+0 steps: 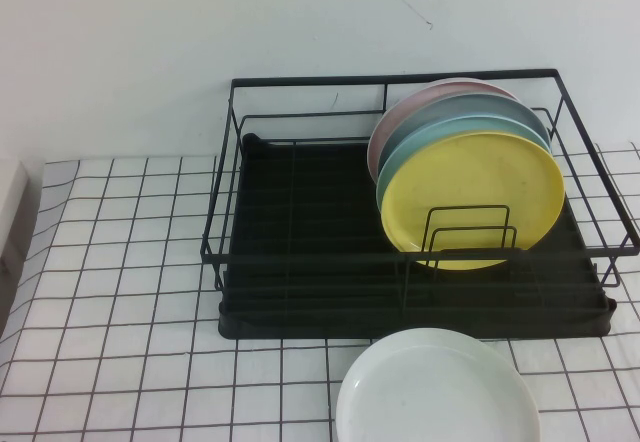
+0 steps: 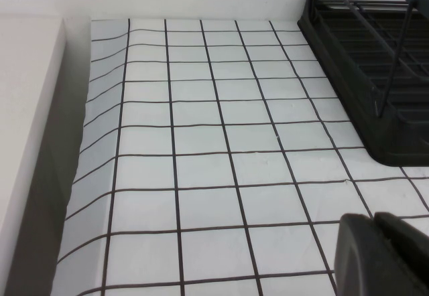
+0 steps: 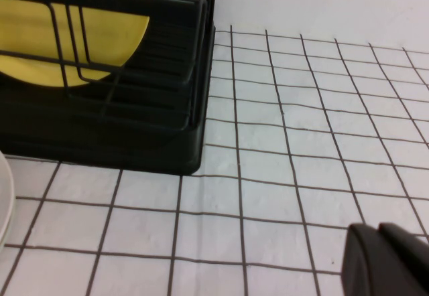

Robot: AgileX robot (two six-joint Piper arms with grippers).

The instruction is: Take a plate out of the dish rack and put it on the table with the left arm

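The yellow plate [image 1: 472, 198] stands upright at the front of the stack in the black wire dish rack [image 1: 300, 262], on its right side; it also shows in the right wrist view [image 3: 60, 21]. The table [image 1: 120, 292] has a white gridded covering. Neither arm shows in the high view. My left gripper [image 2: 375, 221] is shut and empty, above the table to the left of the rack [image 2: 375, 61]. My right gripper [image 3: 379, 230] is shut and empty, above the table to the right of the rack [image 3: 114, 115].
A light blue plate [image 1: 455, 125] and a pinkish plate [image 1: 420, 102] stand behind the yellow one. A white plate [image 1: 437, 387] lies on the table in front of the rack. A white ledge [image 2: 27, 122] borders the table's left edge.
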